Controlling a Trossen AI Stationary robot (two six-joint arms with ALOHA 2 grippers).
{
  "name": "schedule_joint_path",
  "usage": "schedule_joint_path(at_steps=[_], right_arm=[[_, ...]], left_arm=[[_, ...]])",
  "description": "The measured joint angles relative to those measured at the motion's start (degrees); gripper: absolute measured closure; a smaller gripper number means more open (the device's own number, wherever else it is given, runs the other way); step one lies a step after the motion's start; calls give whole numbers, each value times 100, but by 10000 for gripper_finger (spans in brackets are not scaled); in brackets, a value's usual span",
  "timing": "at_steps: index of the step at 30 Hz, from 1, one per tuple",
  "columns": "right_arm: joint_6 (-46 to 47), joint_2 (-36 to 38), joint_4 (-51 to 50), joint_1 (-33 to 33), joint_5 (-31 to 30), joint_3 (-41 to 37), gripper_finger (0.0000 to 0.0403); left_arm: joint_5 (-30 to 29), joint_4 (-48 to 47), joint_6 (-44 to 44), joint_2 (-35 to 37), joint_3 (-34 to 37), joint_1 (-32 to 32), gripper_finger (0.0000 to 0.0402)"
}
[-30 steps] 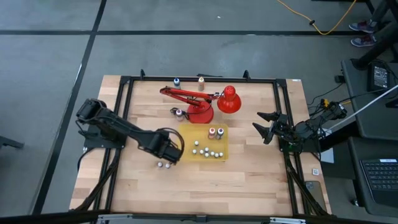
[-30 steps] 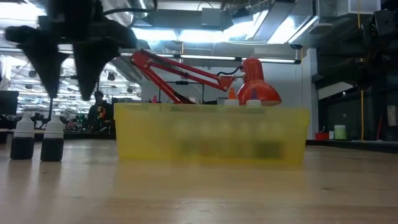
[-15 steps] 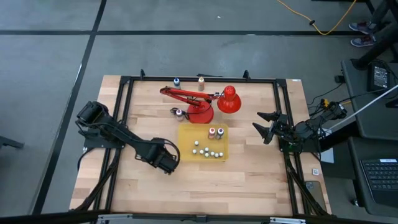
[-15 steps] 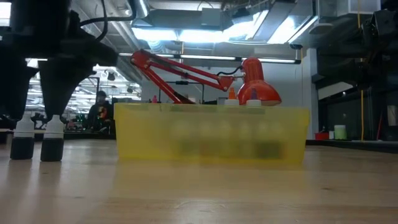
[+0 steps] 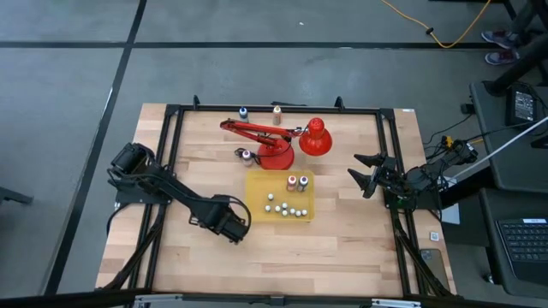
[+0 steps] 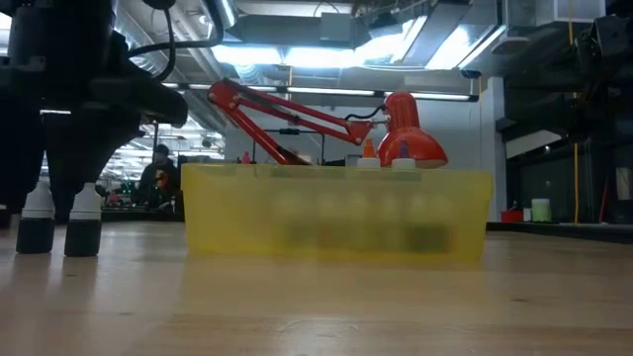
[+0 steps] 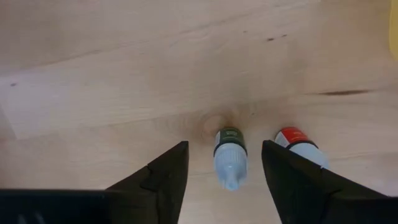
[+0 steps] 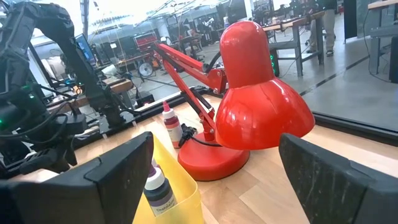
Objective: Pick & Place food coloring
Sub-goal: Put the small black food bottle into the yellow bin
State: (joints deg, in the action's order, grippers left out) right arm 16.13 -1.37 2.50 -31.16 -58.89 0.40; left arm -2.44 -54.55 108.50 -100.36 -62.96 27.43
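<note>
Already several food coloring bottles (image 5: 288, 208) sit in the yellow tray (image 5: 257, 210). Left end effector (image 7: 225, 174), fingers apart, straddles a green-labelled bottle (image 7: 229, 155) on the bench (image 5: 325, 248); nothing gripped. Right end effector (image 5: 366, 175) waits, spread.

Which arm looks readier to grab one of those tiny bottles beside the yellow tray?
The left. Its open pincer hangs right over two small bottles on the wood, one between its fingers. The right pincer waits open at the table's far edge.

table (image 5: 342, 231): pale matt wood | lamp (image 8: 261, 112): glossy red | tray (image 6: 336, 213): translucent plastic
</note>
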Motion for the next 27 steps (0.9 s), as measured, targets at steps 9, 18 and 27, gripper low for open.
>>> schedule_joint_path(at_steps=[9, 18, 27], right_arm=[[-4, 0, -2, 2, 0, 0, 56], [-6, 0, 0, 2, 0, 0, 56], [-6, 0, 0, 1, 0, 0, 56]], left_arm=[[31, 40, 23, 0, 0, 43, 263], [82, 38, -19, 0, 0, 104, 300], [82, 33, -380, 11, -9, 104, 334]])
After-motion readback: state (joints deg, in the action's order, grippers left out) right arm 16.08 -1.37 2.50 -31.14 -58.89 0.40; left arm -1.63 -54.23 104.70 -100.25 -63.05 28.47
